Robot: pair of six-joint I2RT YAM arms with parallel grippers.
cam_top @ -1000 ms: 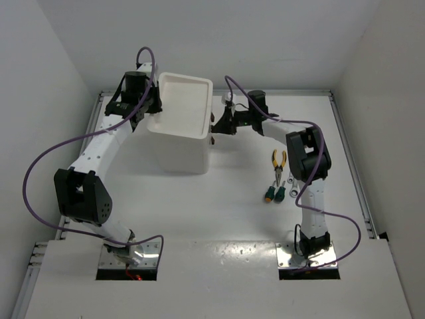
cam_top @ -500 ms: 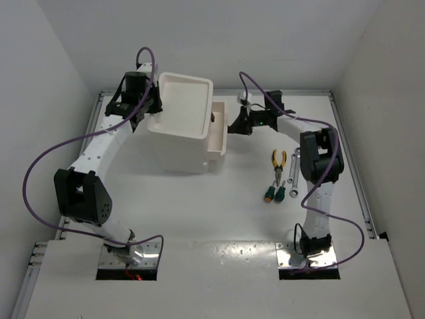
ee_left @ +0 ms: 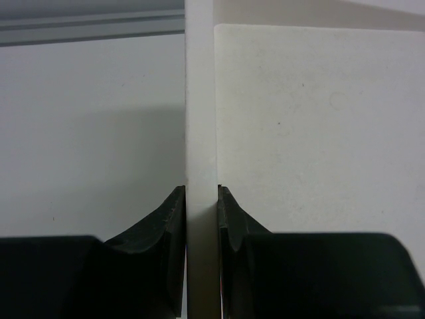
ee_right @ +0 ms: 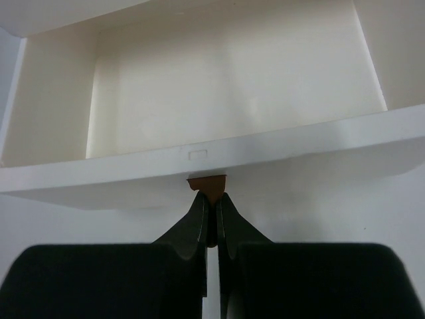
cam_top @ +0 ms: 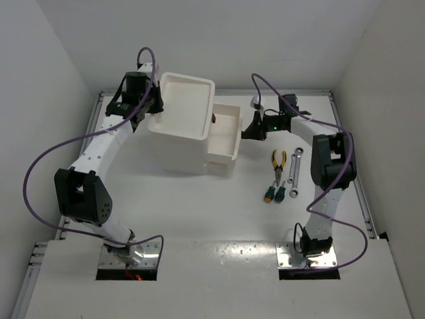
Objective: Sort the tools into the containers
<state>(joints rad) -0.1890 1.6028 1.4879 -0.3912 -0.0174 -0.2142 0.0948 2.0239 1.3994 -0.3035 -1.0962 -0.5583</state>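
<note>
1. Top view: got white drawer unit (cam_top: 179, 143) at upper centre of frame, with a lower drawer (cam_top: 224, 133) standing out of its right side.
2. Same view: seeing left gripper (cam_top: 151, 109) at the tray rim (cam_top: 189, 80), on the unit's upper-left corner. Can't judge the jaws from up there.
3. Left wrist view settles it: both fingers (ee_left: 169, 219) pressed flat on that thin white rim, one per side, so clamped on it.
4. Top view: got right gripper (cam_top: 247, 133) against the drawer's right face. Can't see what it holds from that angle.
5. Right wrist view only: seeing red-brown knob (ee_right: 207, 181) pinched between closed fingertips at lower centre of frame, just under the drawer front. Looking straight into the drawer above it.
6. Tools in top view only, lying on the table (cam_top: 166, 212) right of centre, well apart from the unit:
   - Yellow-handled pliers (cam_top: 279, 161).
   - Two green-handled screwdrivers (cam_top: 269, 194) side by side, just below the pliers.
   - Silver wrench (cam_top: 295, 174), just right of the pliers.
7. Can make out a second, smaller wrench, between the other one and the pliers.
</note>
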